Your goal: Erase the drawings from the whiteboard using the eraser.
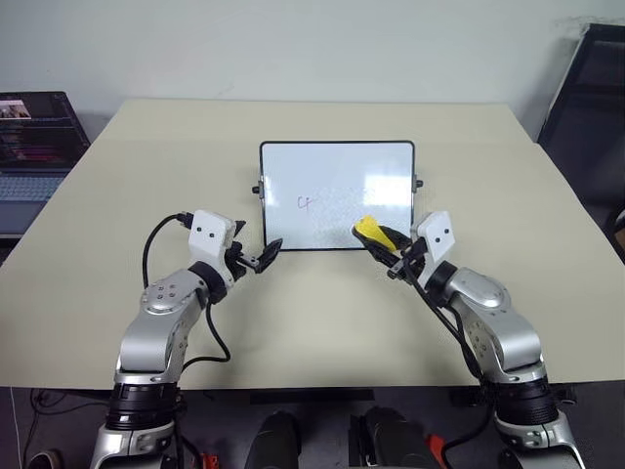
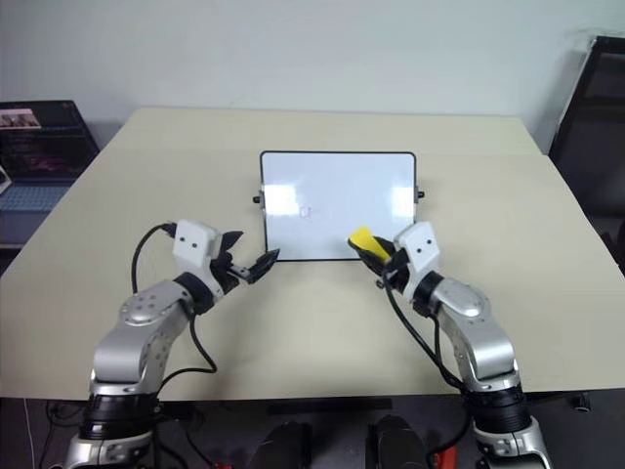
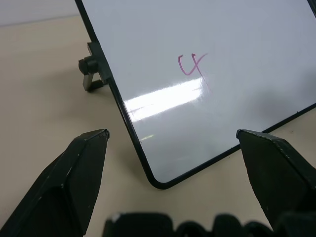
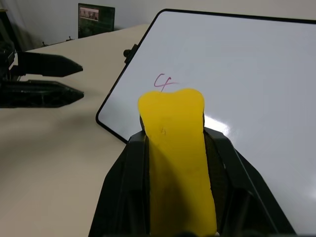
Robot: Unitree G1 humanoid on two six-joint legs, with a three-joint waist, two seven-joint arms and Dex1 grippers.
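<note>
The whiteboard [image 1: 337, 171] stands tilted on the middle of the table, with black knobs on both sides. A faint reddish drawing [image 1: 306, 202] like a "4" sits left of the board's middle, and it also appears in the left wrist view [image 3: 192, 64]. My right gripper [image 1: 383, 240] is shut on the yellow eraser [image 1: 368, 229], level in front of the board's lower right corner and apart from the surface. In the right wrist view the eraser [image 4: 175, 133] sticks out between the fingers. My left gripper [image 1: 256, 244] is open at the board's lower left corner, with nothing held.
The beige table [image 1: 293, 322] has free room around the board. A laptop [image 1: 34, 147] stands off the table's left side, and a large dark panel stands at the right rear.
</note>
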